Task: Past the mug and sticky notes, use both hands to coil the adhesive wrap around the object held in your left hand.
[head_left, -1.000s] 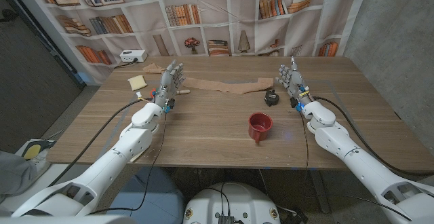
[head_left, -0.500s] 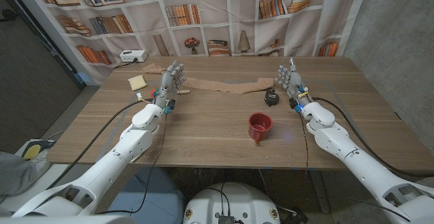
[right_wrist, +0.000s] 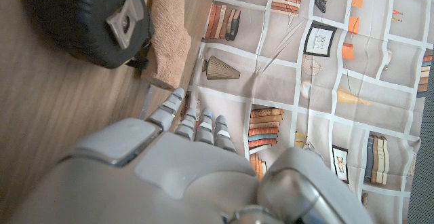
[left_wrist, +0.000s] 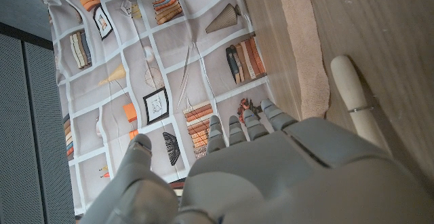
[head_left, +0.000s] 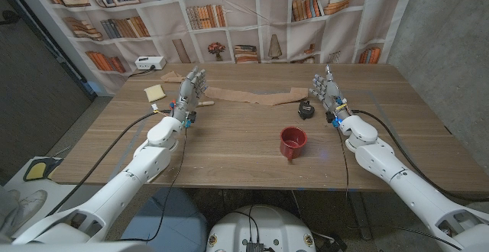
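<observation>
Nothing on the worktop has moved; both hands stay raised, palms upright. Left hand, fingers spread and holding nothing, stands just beside the wooden peg it should hold. Tan adhesive wrap lies stretched along the far edge, between the hands. Right hand, fingers spread, waits near the black tape measure, beyond the red mug. Sticky notes sit toward the far left corner.

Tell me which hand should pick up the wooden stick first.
Left. The left hand stands open right beside the stick, at the wrap's near end. The right hand is across the table, by the black tape measure, with the wrap between it and the stick.
</observation>
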Controlling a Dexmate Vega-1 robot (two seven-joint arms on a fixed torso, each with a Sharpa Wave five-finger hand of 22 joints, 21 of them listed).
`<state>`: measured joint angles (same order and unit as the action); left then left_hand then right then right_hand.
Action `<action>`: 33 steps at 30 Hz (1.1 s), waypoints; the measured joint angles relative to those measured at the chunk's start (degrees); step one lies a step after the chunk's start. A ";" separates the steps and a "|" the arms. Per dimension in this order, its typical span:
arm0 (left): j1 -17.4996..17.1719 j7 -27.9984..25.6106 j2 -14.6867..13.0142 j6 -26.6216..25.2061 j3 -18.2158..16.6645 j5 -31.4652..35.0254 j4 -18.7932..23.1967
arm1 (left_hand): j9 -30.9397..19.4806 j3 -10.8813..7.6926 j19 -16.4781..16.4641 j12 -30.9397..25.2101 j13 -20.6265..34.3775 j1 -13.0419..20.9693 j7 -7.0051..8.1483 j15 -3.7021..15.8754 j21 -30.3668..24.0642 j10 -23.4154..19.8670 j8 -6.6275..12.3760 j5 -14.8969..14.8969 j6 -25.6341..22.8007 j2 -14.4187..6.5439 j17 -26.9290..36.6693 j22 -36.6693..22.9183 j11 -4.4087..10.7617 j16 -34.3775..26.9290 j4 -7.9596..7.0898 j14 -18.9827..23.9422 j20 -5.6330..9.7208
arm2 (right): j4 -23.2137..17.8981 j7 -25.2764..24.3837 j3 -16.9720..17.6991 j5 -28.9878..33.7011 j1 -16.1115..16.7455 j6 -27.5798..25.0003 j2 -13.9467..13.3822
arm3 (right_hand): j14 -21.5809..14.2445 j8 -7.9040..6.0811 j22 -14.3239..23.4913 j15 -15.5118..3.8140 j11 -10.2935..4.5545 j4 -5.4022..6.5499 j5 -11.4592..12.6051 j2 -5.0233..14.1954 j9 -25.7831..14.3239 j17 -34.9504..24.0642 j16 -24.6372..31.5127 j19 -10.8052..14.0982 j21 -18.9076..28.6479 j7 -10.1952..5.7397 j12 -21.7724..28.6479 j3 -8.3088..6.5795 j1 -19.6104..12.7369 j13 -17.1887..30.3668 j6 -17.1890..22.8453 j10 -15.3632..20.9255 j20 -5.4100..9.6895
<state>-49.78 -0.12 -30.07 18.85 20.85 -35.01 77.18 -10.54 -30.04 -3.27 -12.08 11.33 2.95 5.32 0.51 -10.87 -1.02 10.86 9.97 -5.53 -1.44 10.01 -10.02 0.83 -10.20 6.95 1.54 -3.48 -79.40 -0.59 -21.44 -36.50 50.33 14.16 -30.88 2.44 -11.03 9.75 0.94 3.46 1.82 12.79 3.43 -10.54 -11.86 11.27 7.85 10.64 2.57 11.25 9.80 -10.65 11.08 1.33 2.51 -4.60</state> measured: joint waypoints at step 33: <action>-1.97 -10.54 -4.36 -2.55 0.48 12.01 8.77 | 0.01 -0.16 0.64 -0.45 -0.01 0.22 -0.20 0.42 0.00 -1.65 0.00 0.00 -0.20 -0.22 -0.01 0.01 0.41 0.00 0.16 -0.43 0.64 | -1.64 0.38 0.89 0.42 0.40 1.53 -1.03 | 0.71 -0.23 -0.16 -0.51 0.26 -0.17 0.00 0.44 0.01 0.14 0.00 -0.64 0.00 -0.12 0.21 -0.18 -1.07 0.00 0.11 0.27 0.63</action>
<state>-51.75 -10.66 -34.43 16.29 21.33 -23.00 85.95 -10.53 -30.20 -2.63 -12.53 11.33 3.17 5.12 0.94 -10.86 -2.68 10.86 9.97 -5.73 -1.66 10.00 -10.01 1.23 -10.20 7.11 1.11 -2.84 -81.03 -0.21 -20.55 -36.07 50.73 15.69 -31.91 3.15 -11.26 9.59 0.42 3.72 1.65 12.79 3.87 -10.53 -11.72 11.27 7.22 10.64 2.45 11.46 9.62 -11.71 11.08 1.44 2.78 -3.98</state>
